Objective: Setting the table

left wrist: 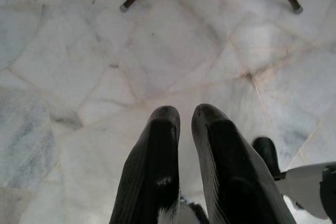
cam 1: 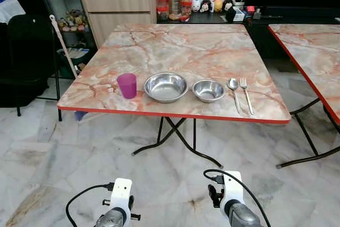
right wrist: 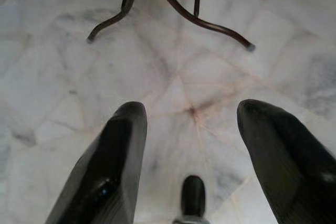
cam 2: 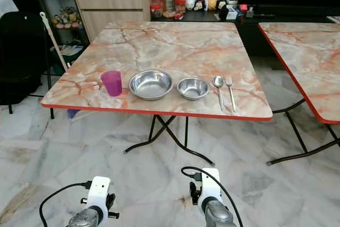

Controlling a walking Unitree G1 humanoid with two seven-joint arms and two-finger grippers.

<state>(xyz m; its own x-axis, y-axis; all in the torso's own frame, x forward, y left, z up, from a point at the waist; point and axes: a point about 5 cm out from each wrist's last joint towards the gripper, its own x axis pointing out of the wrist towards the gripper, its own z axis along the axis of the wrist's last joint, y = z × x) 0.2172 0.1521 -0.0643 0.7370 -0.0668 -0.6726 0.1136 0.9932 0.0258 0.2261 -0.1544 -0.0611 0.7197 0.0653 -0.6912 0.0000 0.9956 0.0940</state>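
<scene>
1. Our left claw (left wrist: 181, 124) hung low over the marble floor (left wrist: 79, 51) with its two fingers nearly together and nothing between them; our right claw (right wrist: 191, 124) hung beside it with its fingers well apart, also empty
2. All the tableware sat in a row along the near edge of the marble-top table (cam 1: 186, 46), well ahead of and above both claws: the purple cup (cam 1: 127, 85) roughly ahead of the left claw, then the large steel bowl (cam 1: 166, 86), the small steel bowl (cam 1: 208, 90), the spoon (cam 1: 234, 90) and the fork (cam 1: 246, 94) ahead of the right claw
3. We judged the cup to be light plastic, stiff enough to squeeze across its wall; a firm pinch near the middle should hold it
4. We judged both bowls rigid, light and slippery; the thin rim looked the best place to pinch, one finger inside and one outside
5. The spoon and fork lay flat, close beside each other but apart; we expected them to be hard to lift off the smooth top, best taken across the handle
6. Both bowls looked empty; we could not see inside the cup
</scene>
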